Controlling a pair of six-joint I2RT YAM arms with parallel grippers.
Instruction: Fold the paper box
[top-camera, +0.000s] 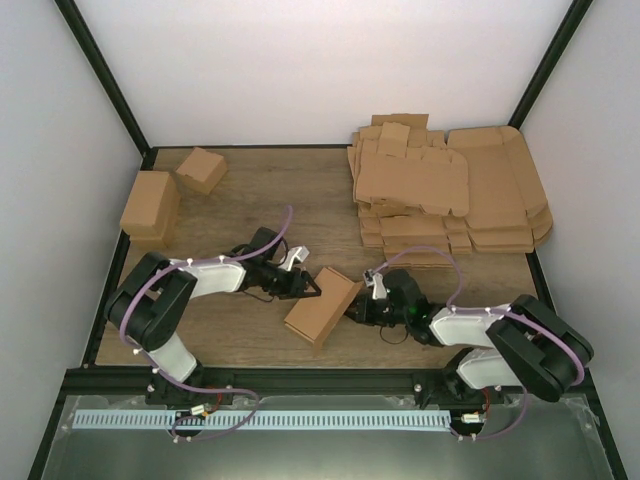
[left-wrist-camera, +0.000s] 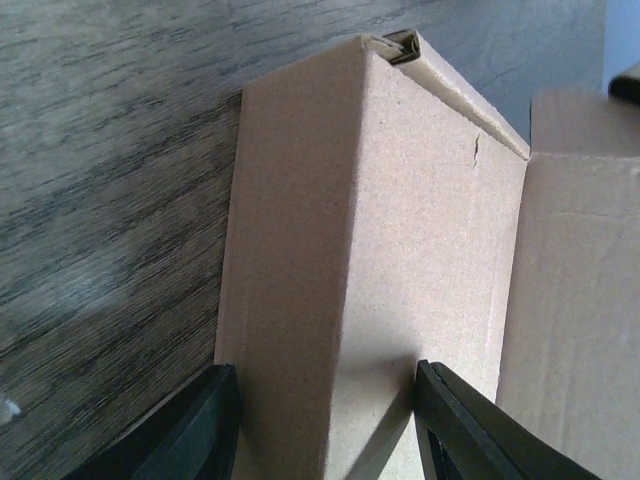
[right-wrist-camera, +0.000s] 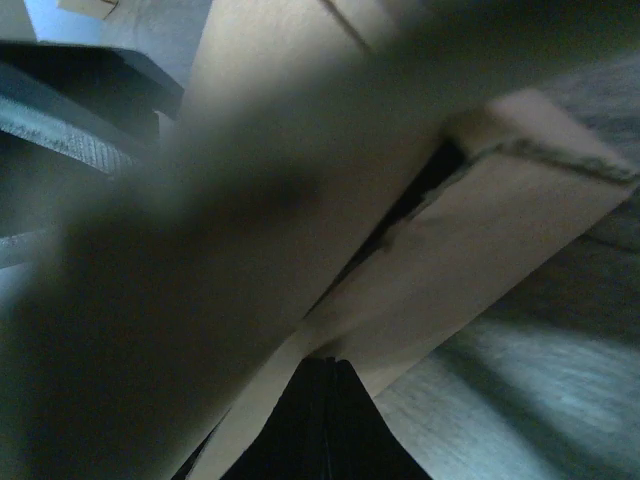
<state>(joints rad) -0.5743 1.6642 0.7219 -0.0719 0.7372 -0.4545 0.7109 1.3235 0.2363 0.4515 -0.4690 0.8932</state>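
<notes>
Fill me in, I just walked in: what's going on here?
Two robot arms are folding a paper box in the middle of the table. The left hand is around one end of it, a finger on each side. The right hand, shut, sits against the opposite end. The box looks mostly formed but not fully closed. A heap of flat cardboard sheets lies at the far right.

Left gripper (top-camera: 305, 287) half-spread, right gripper (top-camera: 357, 306) closed tight, both reaching inward

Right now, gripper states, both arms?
left gripper: jaws half open around the end of the paper box.
right gripper: jaws shut, tips against the paper box; nothing visibly between them.
</notes>
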